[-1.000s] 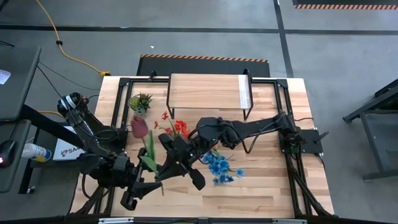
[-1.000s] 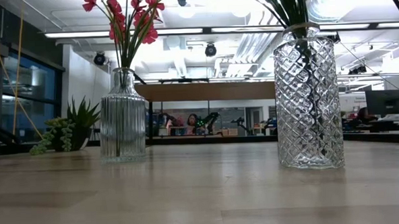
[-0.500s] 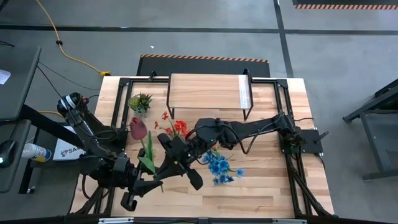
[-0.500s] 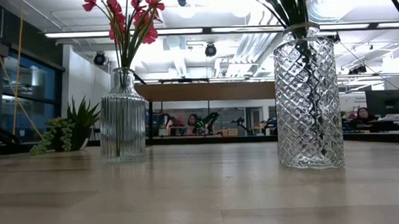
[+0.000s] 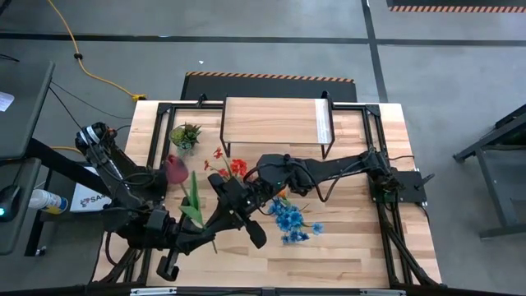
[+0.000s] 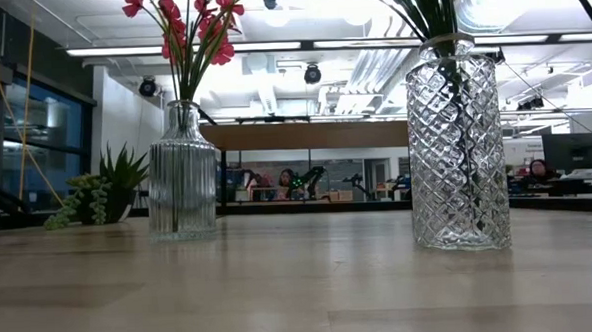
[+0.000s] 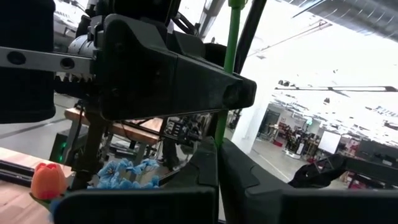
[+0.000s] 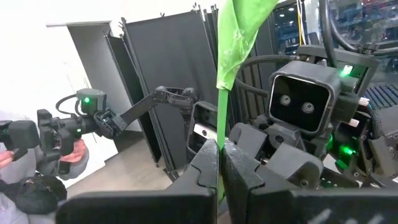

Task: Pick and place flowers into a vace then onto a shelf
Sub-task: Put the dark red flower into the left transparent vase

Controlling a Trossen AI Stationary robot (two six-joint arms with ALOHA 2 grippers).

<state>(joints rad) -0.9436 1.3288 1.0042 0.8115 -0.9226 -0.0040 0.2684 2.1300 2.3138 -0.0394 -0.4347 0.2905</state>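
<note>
Flower stem [image 5: 196, 201], lower left: left gripper [image 5: 200, 236] and right gripper [image 5: 220, 212] both clamp it (release one, keeping it upright).

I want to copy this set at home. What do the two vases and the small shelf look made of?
Both vases look like clear glass: the ribbed vase and the diamond-cut vase let the room show through and catch highlights. The shelf seems a light, matte wood plank on thin black legs, probably metal.
</note>
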